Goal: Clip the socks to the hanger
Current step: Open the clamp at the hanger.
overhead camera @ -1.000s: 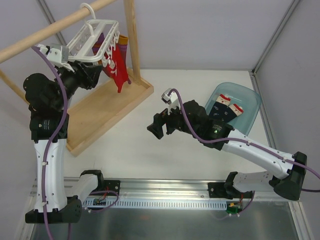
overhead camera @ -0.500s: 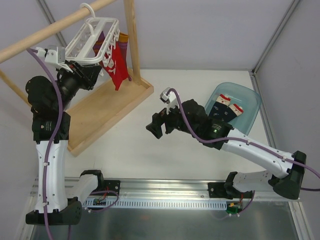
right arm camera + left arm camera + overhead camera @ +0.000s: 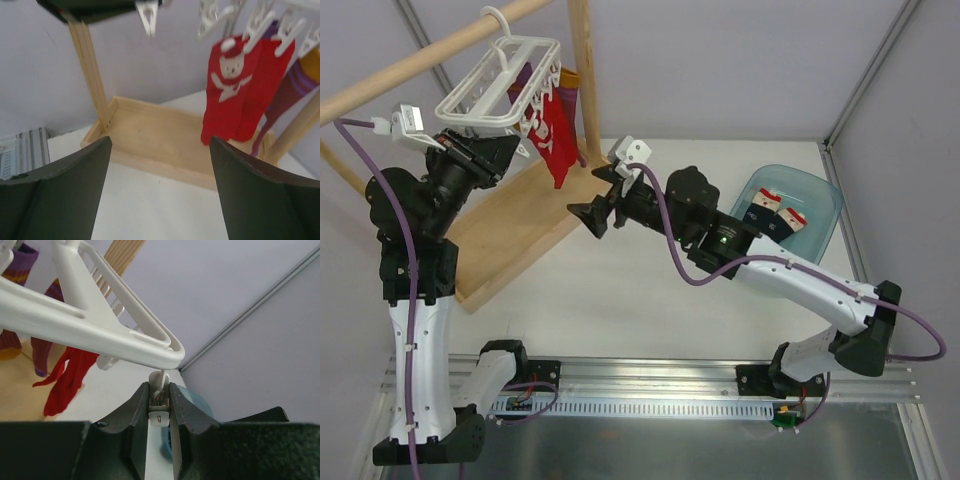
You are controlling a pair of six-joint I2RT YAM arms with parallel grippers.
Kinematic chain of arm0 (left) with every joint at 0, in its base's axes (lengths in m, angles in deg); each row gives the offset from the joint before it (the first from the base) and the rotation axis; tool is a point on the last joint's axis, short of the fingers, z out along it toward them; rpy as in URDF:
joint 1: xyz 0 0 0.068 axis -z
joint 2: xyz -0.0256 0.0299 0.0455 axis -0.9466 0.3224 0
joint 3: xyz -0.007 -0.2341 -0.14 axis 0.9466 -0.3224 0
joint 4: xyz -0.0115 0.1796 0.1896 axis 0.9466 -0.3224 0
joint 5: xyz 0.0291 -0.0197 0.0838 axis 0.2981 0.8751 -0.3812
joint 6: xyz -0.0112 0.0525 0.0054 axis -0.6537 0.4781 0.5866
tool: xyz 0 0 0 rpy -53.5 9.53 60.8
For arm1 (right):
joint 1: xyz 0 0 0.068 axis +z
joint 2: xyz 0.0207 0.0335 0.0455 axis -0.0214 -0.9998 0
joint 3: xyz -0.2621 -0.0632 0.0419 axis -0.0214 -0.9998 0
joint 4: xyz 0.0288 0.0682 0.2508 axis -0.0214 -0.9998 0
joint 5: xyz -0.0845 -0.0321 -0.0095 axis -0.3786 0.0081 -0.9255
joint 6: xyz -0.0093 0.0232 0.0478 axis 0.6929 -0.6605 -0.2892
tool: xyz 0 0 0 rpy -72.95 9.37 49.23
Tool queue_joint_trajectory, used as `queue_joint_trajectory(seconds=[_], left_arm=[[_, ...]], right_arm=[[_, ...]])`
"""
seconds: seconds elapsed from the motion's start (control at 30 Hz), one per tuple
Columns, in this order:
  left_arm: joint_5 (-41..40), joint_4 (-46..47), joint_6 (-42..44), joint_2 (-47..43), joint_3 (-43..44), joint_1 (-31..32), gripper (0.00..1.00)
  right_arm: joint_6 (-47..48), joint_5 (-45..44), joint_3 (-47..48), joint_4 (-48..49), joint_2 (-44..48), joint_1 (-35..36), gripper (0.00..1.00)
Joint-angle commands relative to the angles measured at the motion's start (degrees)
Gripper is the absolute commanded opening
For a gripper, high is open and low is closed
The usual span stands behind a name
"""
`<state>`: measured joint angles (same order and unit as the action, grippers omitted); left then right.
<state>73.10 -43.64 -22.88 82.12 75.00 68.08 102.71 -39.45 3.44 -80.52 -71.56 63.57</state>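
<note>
Socks are lying in bin at far R, well apart from both grippers. L gripper is pinching a clip dangling under hanger corner. R gripper is hanging w/ jaws spread wide, gripping nothing, facing red socks.

The hanger hangs from the rod at the bench's far left, above the stand's base, with other socks dangling from its right side. The left claw sits just under the hanger's near corner, apparently around one clip, and the right claw hovers right of the base, below those dangling socks. The pair of socks lies in a tub at the far right, well apart from the hanger.
</note>
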Motion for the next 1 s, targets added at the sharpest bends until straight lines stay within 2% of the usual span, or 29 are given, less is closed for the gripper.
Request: queue_joint_trajectory(seconds=[0.0,0.1,0.3,0.37,0.7,0.9,0.93,0.97], left_arm=[[2.3,-0.6,-8.7,-0.7,-1.3,-0.4,0.11],[1.3,-0.5,-11.1,-1.8,-3.5,-0.5,0.13],[-0.3,-0.1,-13.8,-4.0,-6.7,-0.3,0.13],[-0.9,-0.1,-14.2,-4.6,-7.0,0.0,0.12],[-1.4,-0.2,-14.0,-4.6,-6.5,1.7,0.12],[-2.3,-0.2,-13.1,-5.4,-7.6,2.3,0.11],[-2.3,-0.2,-13.1,-5.4,-7.5,2.4,0.12],[-2.2,-0.2,-13.1,-5.2,-7.4,2.4,0.12]], right_arm=[[4.6,4.3,8.8,9.5,-5.5,0.3,0.83],[5.0,4.4,16.3,7.4,-10.5,0.3,0.80],[3.8,5.2,24.1,5.6,-17.7,0.4,0.74],[3.6,5.1,27.8,4.4,-20.3,0.5,0.69],[4.1,5.2,32.8,3.3,-25.0,0.6,0.60],[3.0,6.4,35.7,3.5,-26.9,0.6,0.31],[2.9,6.6,36.1,3.4,-27.2,0.5,0.20],[2.7,6.6,36.3,3.0,-27.2,0.6,0.14]])
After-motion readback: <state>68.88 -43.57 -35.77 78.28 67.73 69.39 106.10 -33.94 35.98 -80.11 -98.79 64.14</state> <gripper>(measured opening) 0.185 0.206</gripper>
